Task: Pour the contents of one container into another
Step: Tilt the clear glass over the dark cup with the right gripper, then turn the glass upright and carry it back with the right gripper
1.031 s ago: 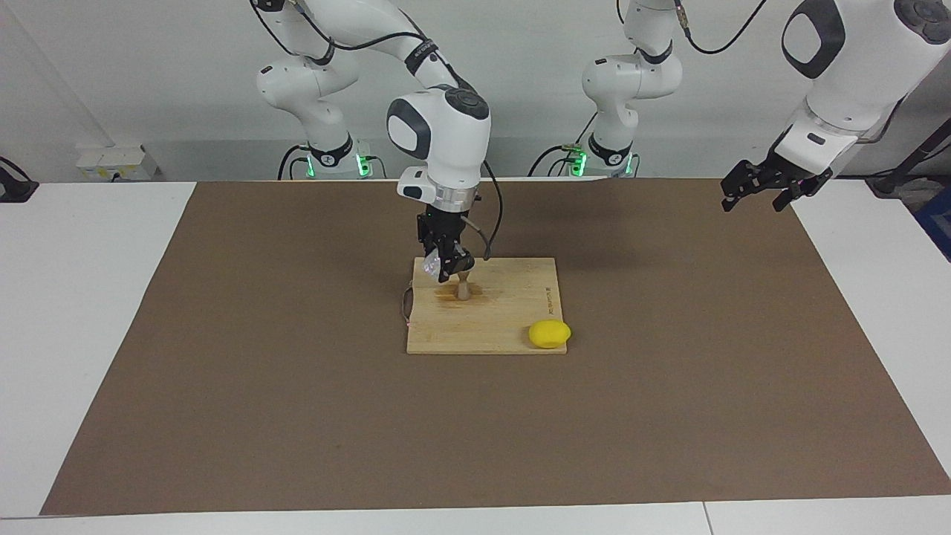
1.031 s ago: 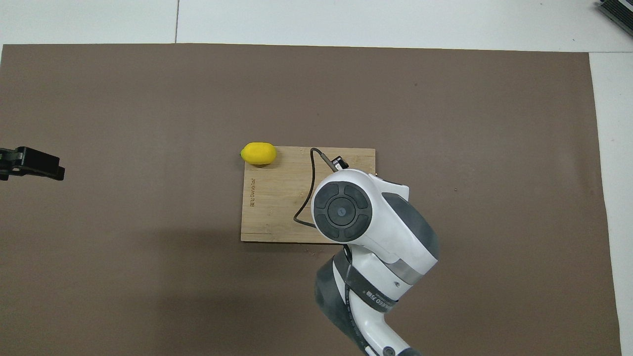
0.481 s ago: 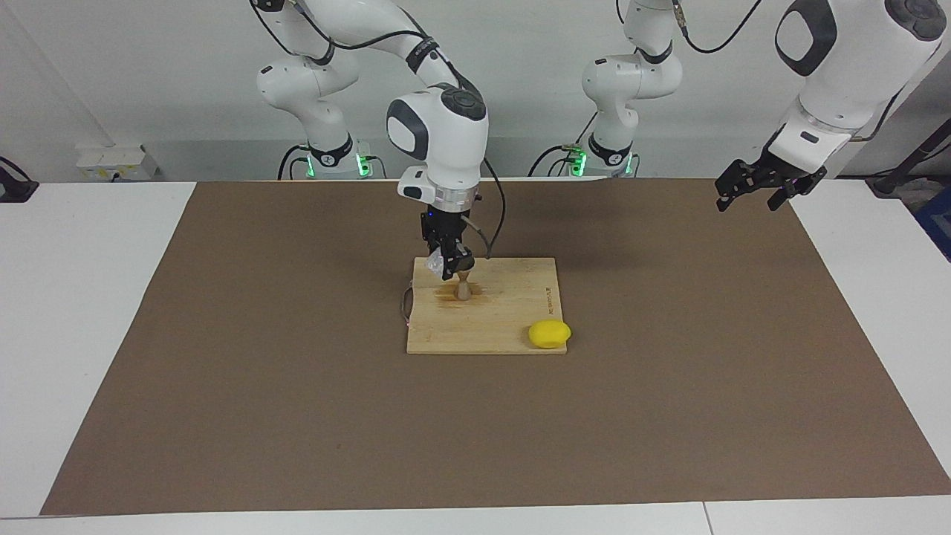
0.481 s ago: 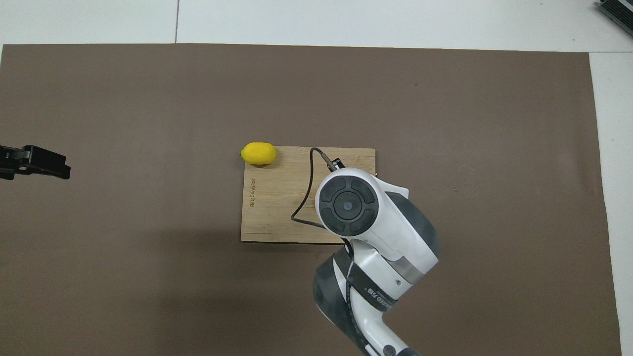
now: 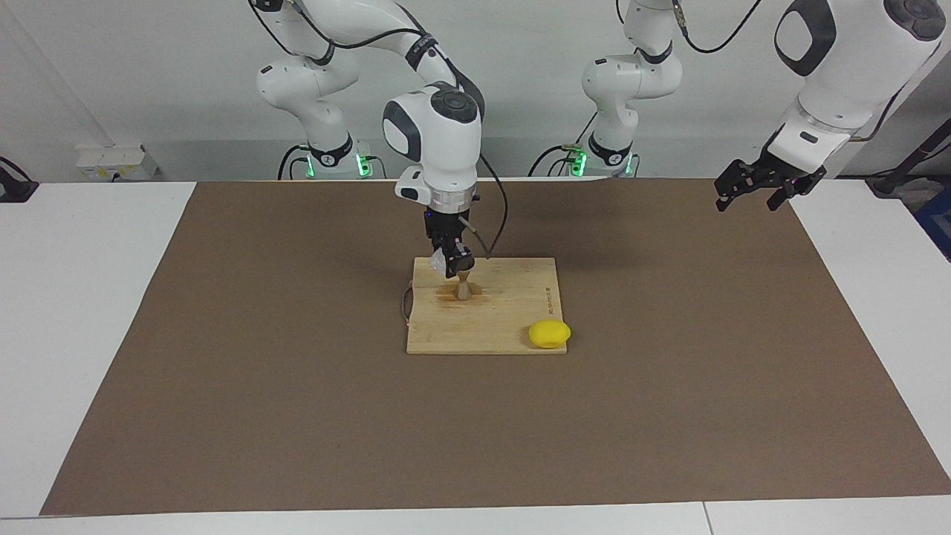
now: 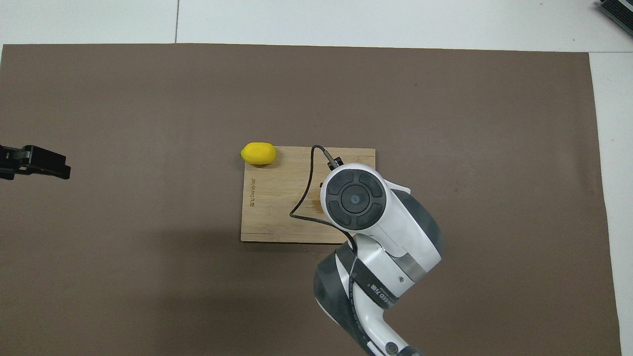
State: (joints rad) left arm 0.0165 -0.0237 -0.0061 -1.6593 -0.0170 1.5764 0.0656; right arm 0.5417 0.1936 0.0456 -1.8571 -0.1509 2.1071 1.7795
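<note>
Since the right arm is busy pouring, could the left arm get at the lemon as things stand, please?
Probably yes: the lemon lies uncovered at the cutting board's corner toward the left arm's end, and the open left gripper holds nothing.

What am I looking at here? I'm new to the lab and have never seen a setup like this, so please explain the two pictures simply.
These are two white robot arms at a table covered by a brown mat. One picture looks across the table at the robots; the other looks steeply down from above their end.

A wooden cutting board lies on the mat, with a yellow lemon at its corner farther from the robots. A small grey metal jigger, an hourglass-shaped measure, stands on the board.

The right gripper is shut on a small clear cup, tipped just above the jigger as if pouring. From above, that arm's own body hides the cup and jigger.

The left gripper is open, holds nothing, and waits in the air over the mat's edge at its own end.
</note>
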